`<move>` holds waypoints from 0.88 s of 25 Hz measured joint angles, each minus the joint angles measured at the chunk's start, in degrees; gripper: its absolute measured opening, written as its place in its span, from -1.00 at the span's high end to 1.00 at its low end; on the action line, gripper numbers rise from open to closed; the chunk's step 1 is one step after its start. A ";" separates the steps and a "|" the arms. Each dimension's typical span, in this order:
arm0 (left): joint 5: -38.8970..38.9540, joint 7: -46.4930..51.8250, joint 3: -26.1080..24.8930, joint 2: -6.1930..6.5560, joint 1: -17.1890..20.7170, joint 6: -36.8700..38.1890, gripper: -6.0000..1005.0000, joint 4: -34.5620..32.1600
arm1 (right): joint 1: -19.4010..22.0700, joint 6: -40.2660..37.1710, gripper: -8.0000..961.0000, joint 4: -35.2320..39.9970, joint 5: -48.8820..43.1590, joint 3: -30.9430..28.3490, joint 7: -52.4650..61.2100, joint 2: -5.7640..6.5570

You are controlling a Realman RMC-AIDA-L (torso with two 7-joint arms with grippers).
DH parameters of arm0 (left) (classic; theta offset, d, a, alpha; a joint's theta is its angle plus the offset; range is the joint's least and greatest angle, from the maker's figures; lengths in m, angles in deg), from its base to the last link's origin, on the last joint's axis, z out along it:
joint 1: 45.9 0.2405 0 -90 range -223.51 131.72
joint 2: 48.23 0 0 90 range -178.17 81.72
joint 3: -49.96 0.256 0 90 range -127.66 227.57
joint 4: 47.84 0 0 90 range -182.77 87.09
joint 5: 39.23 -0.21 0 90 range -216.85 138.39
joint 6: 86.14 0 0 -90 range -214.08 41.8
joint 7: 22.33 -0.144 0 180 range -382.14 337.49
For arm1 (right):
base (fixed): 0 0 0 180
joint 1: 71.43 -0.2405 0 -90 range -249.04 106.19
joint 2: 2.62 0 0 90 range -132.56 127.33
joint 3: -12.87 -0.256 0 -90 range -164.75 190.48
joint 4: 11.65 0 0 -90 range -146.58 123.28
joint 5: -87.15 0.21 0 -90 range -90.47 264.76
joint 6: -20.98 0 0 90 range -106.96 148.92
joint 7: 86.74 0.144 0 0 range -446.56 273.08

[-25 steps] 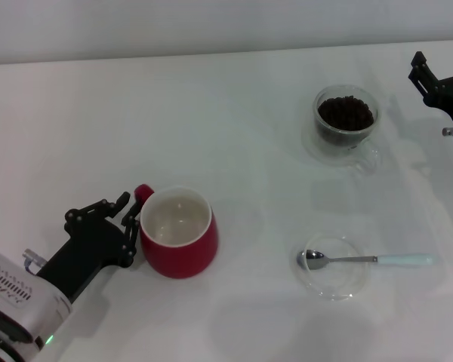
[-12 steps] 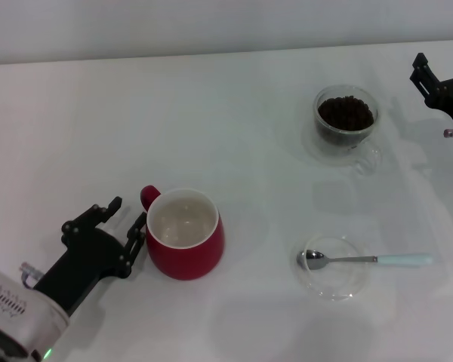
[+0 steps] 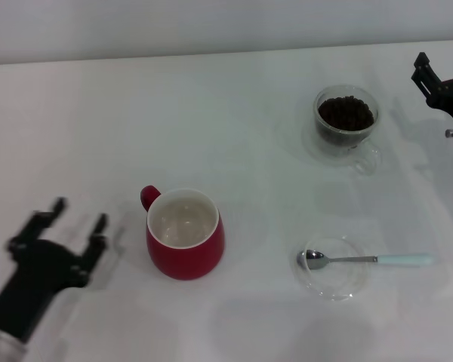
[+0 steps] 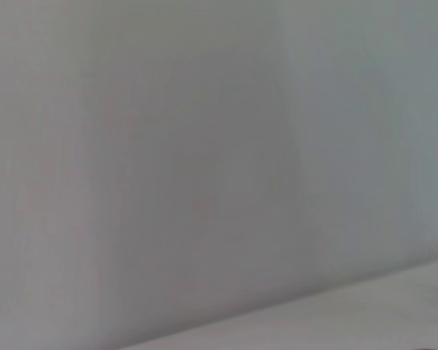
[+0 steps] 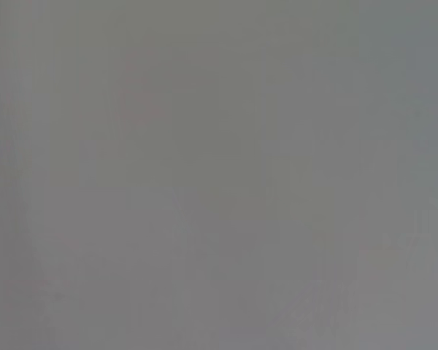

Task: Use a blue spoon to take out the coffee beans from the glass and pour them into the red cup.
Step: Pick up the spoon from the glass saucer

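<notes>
The red cup [image 3: 185, 234] stands upright on the white table, white inside and empty, its loop handle toward the far left. My left gripper [image 3: 79, 215] is open and empty, apart from the cup on its right. The glass [image 3: 346, 124] with coffee beans [image 3: 346, 113] stands at the far right. The blue spoon [image 3: 366, 259] lies with its metal bowl on a flat clear saucer [image 3: 332, 277] and its pale blue handle pointing right. My right gripper [image 3: 442, 75] is at the far right edge, beside the glass. My left wrist view shows the grey wall and a strip of white table, the right one only blank grey surface.
The white table [image 3: 234, 136] meets a pale wall at the back. Only the cup, glass, saucer and spoon stand on it.
My left gripper has let go of the red cup's handle side and pulled back to the left. The cup was shifted slightly right and now stands free. The right arm has not moved.
</notes>
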 joint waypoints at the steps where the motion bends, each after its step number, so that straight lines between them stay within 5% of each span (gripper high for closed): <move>1: 0.94 0.45 0.00 0.01 0.44 0.90 0.04 0.30 | 0.26 -0.05 -0.77 0.00 -0.07 0.01 1.14 0.08; 6: 7.65 11.20 0.01 0.01 1.84 5.47 -0.19 4.52 | 2.64 -2.89 -0.77 -1.41 -5.80 0.56 12.34 1.03; 10: 14.52 18.02 0.01 0.04 2.14 6.40 -0.49 7.03 | 5.50 -12.46 -0.77 -8.84 -14.36 0.61 29.45 1.51; 17: 22.81 18.45 0.02 0.06 1.86 7.26 -0.48 7.17 | 9.37 -22.77 -0.76 -17.39 -20.28 0.62 44.88 2.44; 22: 24.75 18.47 0.02 -0.02 0.70 7.18 -0.48 7.03 | 12.36 -29.99 -0.76 -21.05 -25.98 0.68 56.75 4.58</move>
